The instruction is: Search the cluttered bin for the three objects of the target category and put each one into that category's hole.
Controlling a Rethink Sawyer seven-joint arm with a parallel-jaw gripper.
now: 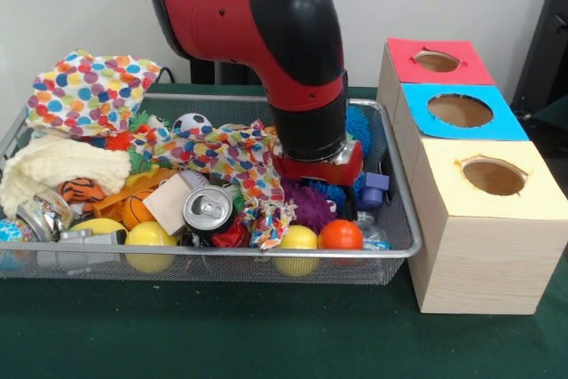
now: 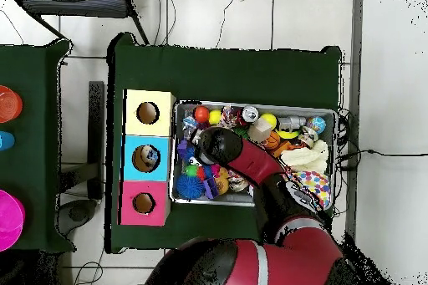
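Note:
The silver wire-mesh bin [image 1: 266,256] sits on the green table, packed with toys; it also shows in the overhead view [image 2: 251,105]. The hole [image 1: 437,61] is in the red top of the farthest wooden box, right of the bin, and shows in the overhead view [image 2: 144,204] too. My gripper [image 1: 319,177] is down inside the right half of the bin, just above a purple spiky ball [image 1: 311,208]. Its tips are buried in the clutter and hidden by the wrist [image 2: 214,145].
The blue-topped box [image 1: 460,110] and the yellow-topped box [image 1: 493,175] stand beside the red one. The bin holds a soda can [image 1: 208,209], an orange ball [image 1: 341,235], yellow balls [image 1: 151,235], a soccer ball [image 1: 192,122], polka-dot cloths [image 1: 89,90], a cream knitted cloth [image 1: 53,161] and a purple block [image 1: 373,188].

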